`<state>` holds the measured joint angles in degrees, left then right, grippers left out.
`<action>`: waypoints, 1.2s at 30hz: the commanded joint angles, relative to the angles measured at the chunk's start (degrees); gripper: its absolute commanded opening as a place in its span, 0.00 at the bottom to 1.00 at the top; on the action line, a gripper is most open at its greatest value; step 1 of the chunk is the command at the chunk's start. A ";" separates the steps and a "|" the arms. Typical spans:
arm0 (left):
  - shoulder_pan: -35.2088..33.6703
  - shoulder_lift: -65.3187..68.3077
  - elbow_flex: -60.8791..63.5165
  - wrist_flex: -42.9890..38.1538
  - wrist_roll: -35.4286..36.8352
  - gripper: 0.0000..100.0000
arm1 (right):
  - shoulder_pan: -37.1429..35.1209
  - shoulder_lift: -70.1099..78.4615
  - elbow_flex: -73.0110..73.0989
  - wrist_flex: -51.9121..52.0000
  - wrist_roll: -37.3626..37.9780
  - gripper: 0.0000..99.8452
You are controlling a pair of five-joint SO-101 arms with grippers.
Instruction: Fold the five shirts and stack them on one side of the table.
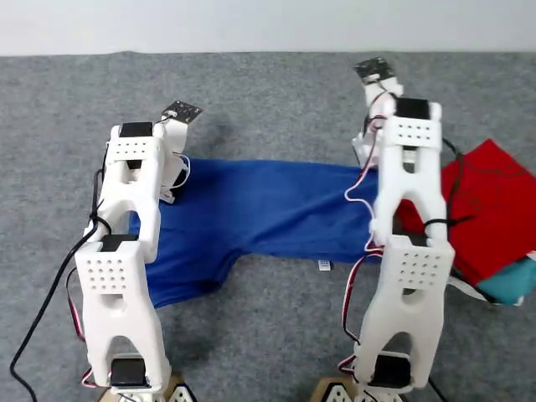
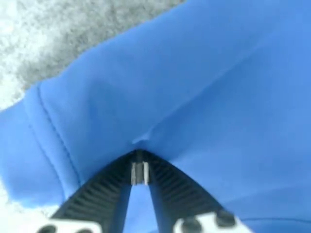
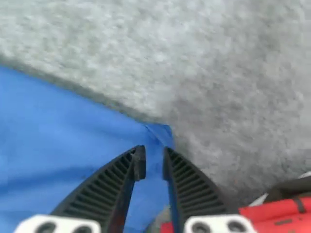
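Observation:
A blue shirt (image 1: 268,209) lies spread across the grey mat between the two arms. My left gripper (image 2: 140,168) is shut on a pinch of the blue shirt (image 2: 209,87) near a stitched hem, and the fabric puckers just ahead of the tips. In the high view the left gripper (image 1: 172,189) sits at the shirt's far left end. My right gripper (image 3: 153,163) is down at the shirt's far right corner (image 3: 163,131), fingers a narrow gap apart with flat blue cloth between them. In the high view the right gripper (image 1: 365,157) is at that corner.
A red shirt (image 1: 494,201) lies at the right edge of the table, over a teal one (image 1: 512,283); the red shirt (image 3: 282,213) also shows close beside the right gripper. Bare grey mat (image 1: 276,109) stretches beyond the blue shirt.

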<state>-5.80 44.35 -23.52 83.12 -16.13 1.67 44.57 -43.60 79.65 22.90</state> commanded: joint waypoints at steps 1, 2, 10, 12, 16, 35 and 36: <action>0.09 0.09 -1.01 -0.18 0.53 0.01 | -0.84 0.84 -2.90 -0.84 0.26 0.10; 0.09 0.09 -1.01 -0.18 0.53 0.01 | -0.66 1.63 -2.90 -1.36 0.35 0.10; 0.09 0.09 -1.01 -0.09 0.35 0.01 | 2.33 8.13 -2.90 -3.56 0.44 0.09; 0.09 0.09 -1.01 -0.09 0.26 0.01 | 3.21 8.84 -3.16 -3.56 0.62 0.03; 0.09 0.09 -1.01 -0.09 0.26 0.01 | 6.20 9.01 -5.36 -2.86 0.62 0.01; 0.26 -1.41 -1.01 0.09 0.26 0.01 | 7.60 8.66 -21.10 13.23 0.35 0.06; 0.44 -2.73 -0.84 0.09 0.35 0.01 | 6.90 8.75 -23.82 15.87 0.26 0.08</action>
<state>-5.71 44.18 -23.60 83.12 -16.04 10.99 54.51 -59.25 89.41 23.08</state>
